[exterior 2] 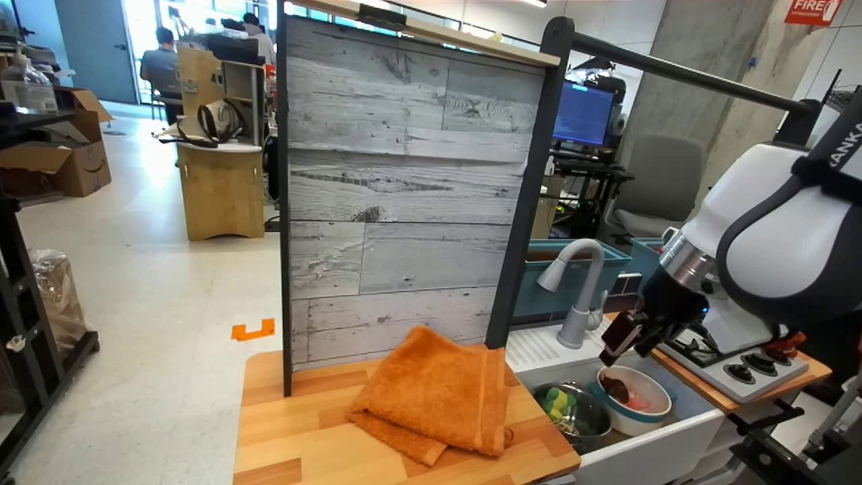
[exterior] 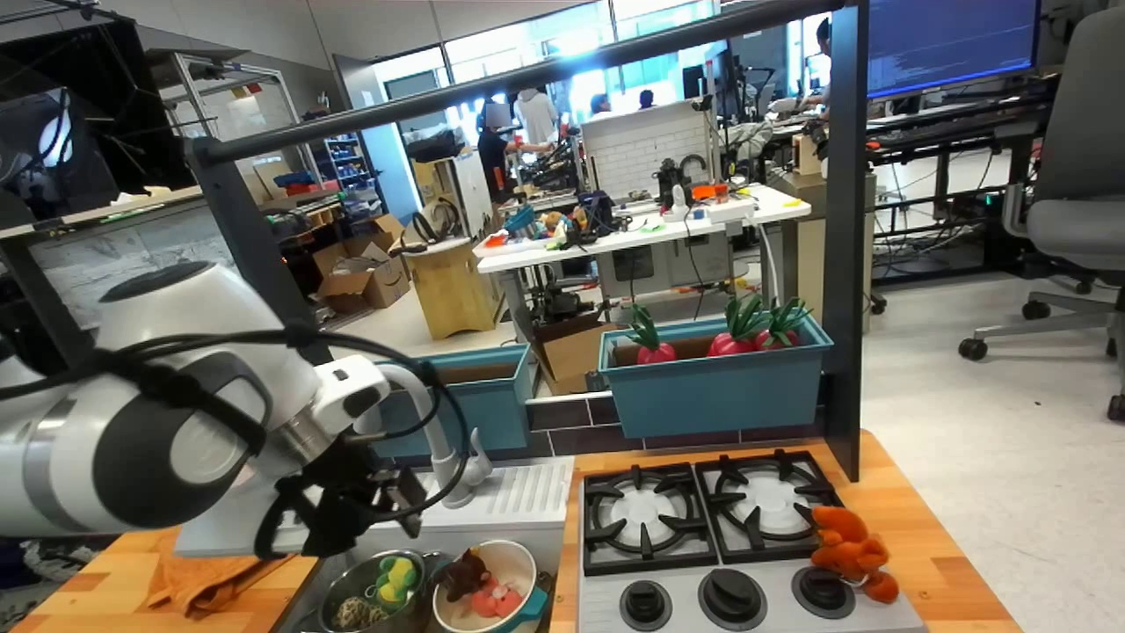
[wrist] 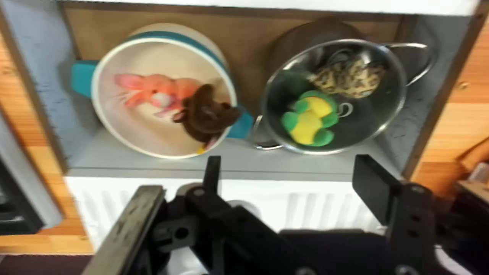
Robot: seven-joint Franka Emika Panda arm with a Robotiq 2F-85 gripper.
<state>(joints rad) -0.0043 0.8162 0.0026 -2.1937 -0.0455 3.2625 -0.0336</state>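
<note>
I'm seeing the claw (wrist: 287, 162) spread wide, holding nothing; the brown toy (wrist: 206, 114) in the white pot (wrist: 164, 53) is looking light, squashy, probably best pinched mid-body.

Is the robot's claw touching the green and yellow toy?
Apart: the wrist view shows a gap, with the metal pot's rim between the open gripper and toy.

Green-and-yellow toy (wrist: 308, 123), orange towel (exterior 2: 438, 397)

In both exterior views the white arm (exterior 2: 781, 249) extends in from the side, its silver wrist (exterior 2: 687, 259) slanting down to the black tool (wrist: 287, 166). The tool's two fingers (wrist: 374, 191) stand wide apart.
</note>
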